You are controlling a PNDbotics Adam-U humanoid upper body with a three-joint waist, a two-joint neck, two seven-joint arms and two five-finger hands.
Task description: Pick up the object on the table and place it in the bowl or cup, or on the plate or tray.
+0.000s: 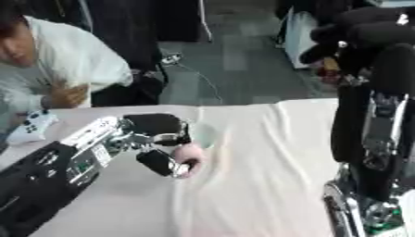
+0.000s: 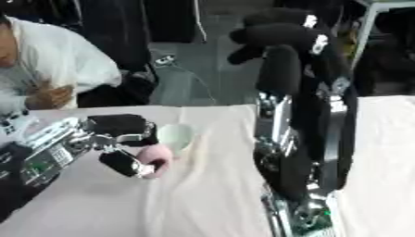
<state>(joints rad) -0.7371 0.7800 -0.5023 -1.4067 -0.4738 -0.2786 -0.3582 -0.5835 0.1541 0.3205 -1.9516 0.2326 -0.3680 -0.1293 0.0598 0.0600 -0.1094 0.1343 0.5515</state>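
Cloth (image 1: pixel 267 185), pale and creased, covers the table from edge to edge. Right hand (image 2: pixel 279 34) stands raised at its right side, dark fingers curled round nothing. Left hand (image 1: pixel 166 141) reaches in from the left edge, fingers curled round a pink object (image 1: pixel 193 159), just beside a pale cup (image 2: pixel 176 137) near the far edge.

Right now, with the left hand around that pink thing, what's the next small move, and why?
Probably carry it a little forward and to the right, over the pale cup. The left hand already has its fingers curled round the pink object, and the cup stands just beyond it on the white cloth.
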